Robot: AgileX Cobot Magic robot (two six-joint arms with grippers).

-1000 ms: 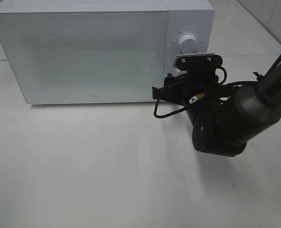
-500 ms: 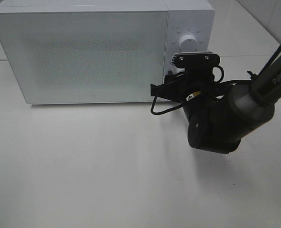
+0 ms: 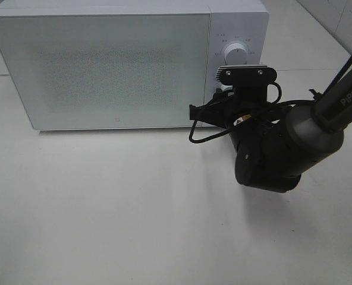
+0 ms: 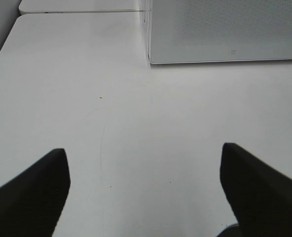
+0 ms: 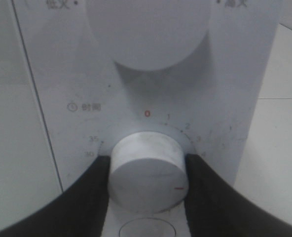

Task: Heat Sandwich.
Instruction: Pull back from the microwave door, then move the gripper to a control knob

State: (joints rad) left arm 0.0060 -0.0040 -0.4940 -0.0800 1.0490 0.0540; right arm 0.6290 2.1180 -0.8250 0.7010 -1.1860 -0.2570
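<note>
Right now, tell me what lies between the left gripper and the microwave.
Only bare white tabletop: the left wrist view shows nothing lying between the open left gripper and the microwave.

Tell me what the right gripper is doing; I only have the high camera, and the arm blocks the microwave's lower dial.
Observer: In the right wrist view, the right gripper has its fingers against both sides of the lower dial.
Operator: Where's the dial's red mark?
Observer: The red mark sits roughly past the printed 4, well away from the red 0.
Operator: And the left gripper?
Observer: The left gripper is open and empty above the table, with the microwave ahead.
</note>
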